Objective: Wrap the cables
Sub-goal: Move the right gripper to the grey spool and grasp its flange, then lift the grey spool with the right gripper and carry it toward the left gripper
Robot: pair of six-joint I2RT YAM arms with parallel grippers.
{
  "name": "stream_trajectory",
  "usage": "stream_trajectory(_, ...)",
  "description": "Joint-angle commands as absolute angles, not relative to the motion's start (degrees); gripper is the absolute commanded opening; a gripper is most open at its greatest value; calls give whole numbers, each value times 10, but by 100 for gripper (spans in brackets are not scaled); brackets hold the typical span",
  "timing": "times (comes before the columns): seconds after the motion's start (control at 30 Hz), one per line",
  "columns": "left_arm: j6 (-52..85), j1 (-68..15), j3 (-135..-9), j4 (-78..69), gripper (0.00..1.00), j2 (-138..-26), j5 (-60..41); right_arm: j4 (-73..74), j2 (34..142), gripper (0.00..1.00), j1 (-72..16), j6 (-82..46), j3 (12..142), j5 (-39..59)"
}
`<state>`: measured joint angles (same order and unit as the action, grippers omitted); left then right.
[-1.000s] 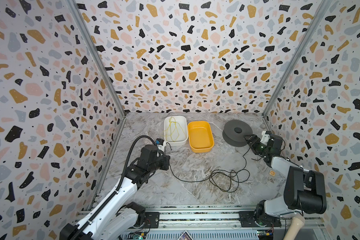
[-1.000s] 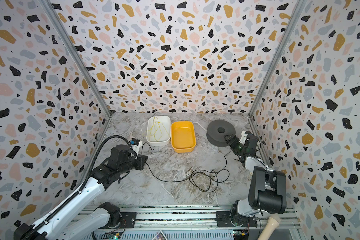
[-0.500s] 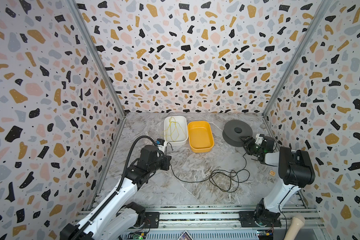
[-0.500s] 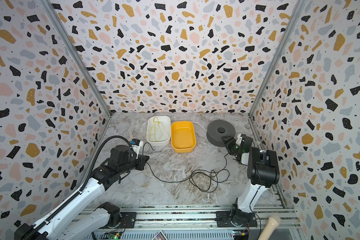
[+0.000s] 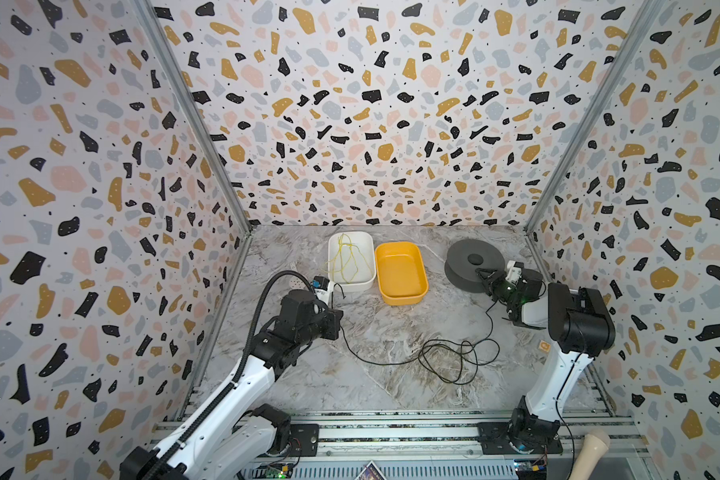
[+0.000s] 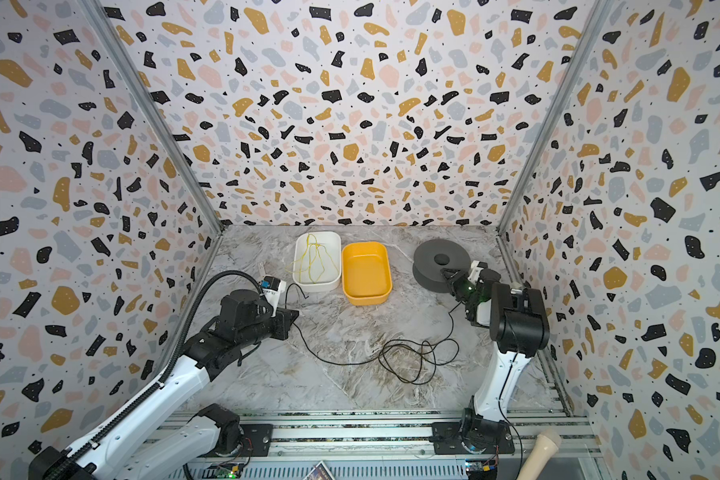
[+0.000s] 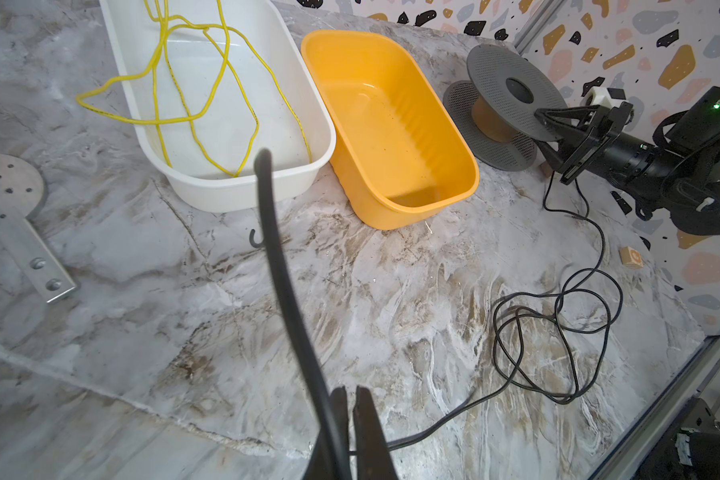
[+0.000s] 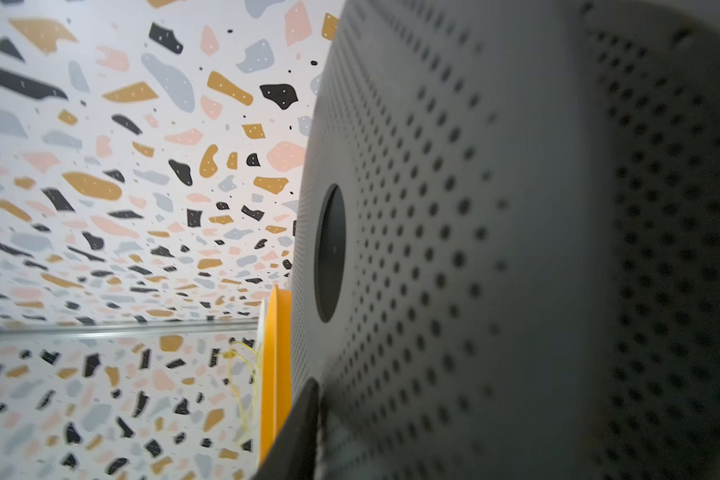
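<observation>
Now that the right claw (image 5: 481, 274) is closing onto the spool (image 5: 462, 253) at its rim, winding can likely begin.
The left claw (image 7: 352, 399) pinches the cable (image 7: 287, 291) near one end; its loops lie slack on the floor (image 5: 371, 324) between the arms.

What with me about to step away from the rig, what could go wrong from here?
The black cable, pinched in the left gripper, lies in crossed loops; pulling may tighten them into a knot.
The right gripper straddles the top rim of the spool; a pull there might tip it.
The cable runs up just below that gripper and could snag on it.
</observation>
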<state>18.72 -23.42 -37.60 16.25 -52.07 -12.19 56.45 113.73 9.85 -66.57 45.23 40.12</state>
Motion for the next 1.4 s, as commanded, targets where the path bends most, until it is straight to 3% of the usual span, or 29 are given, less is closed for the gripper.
stream_trajectory(0.0, 185, -232, -367, 141, 0, -514, -127, 588, 1131, 9, 96, -664, 467, 409)
stream_trajectory(0.13, 186, -232, -368, 145, 0, -520, -121, 550, 1101, 0, 95, -648, 466, 409)
stream_trajectory(0.27, 185, -232, -370, 149, 0, -520, -115, 462, 1026, 0, 92, -594, 468, 389)
stream_trajectory(0.5, 186, -231, -370, 150, 0, -513, -105, 195, 858, 0, 44, -417, 526, 269)
stream_trajectory(0.73, 187, -228, -372, 158, 0, -514, -82, -4, 721, 0, -35, -323, 569, 152)
stream_trajectory(0.93, 187, -227, -372, 155, 0, -515, -86, -119, 633, 0, -140, -304, 575, 80)
stream_trajectory(1.17, 187, -225, -372, 155, 0, -517, -86, -189, 552, 0, -348, -357, 532, -80)
stream_trajectory(1.37, 186, -225, -371, 154, 0, -517, -79, -212, 556, 0, -502, -400, 505, -200)
